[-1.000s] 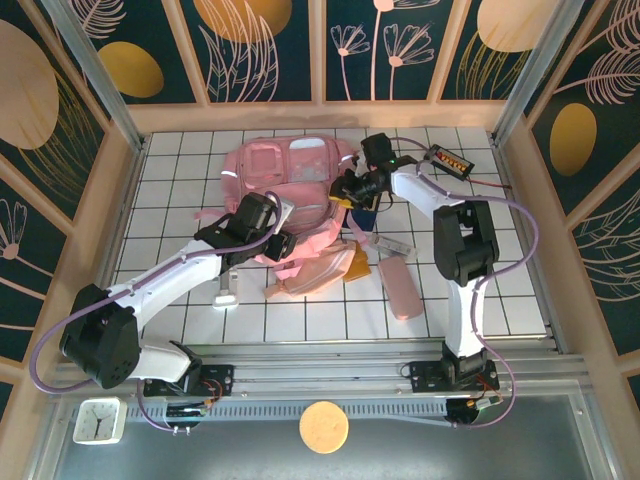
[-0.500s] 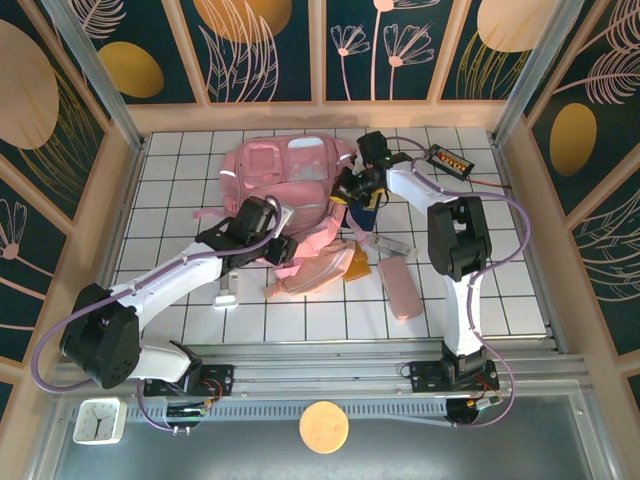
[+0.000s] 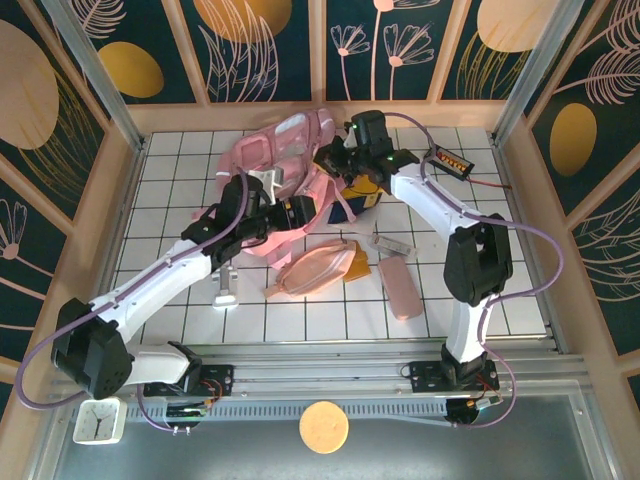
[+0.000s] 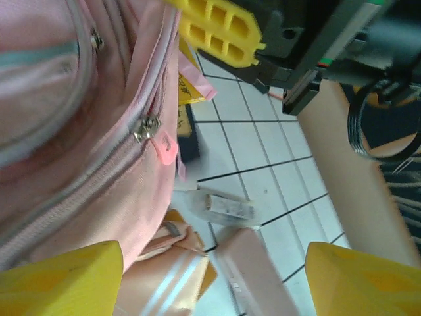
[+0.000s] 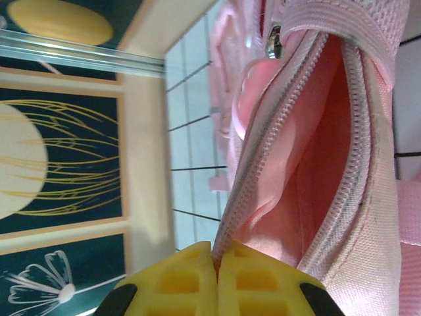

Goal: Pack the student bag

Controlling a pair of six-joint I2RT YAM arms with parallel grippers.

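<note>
The pink student bag (image 3: 285,165) is raised at its right side at the back of the table. My right gripper (image 3: 335,163) is shut on the bag's zipper edge (image 5: 260,197), and in the right wrist view its fingertips (image 5: 217,258) pinch that edge beside the gaping pink compartment (image 5: 322,164). My left gripper (image 3: 303,208) is open just in front of the bag. In the left wrist view its yellow fingers (image 4: 62,276) stand wide apart with nothing between them, the bag's zipped side (image 4: 79,131) against the left one.
A peach oval pouch (image 3: 315,268) lies in front of the bag, with a slim pink case (image 3: 400,287) and a small clear packet (image 3: 392,243) to its right. A white object (image 3: 225,298) lies at front left. A small device (image 3: 447,160) sits at back right.
The right gripper has shut on the bag's edge and pulled it up and back. The left gripper has opened wider and shifted right. The pouch now lies uncovered.
</note>
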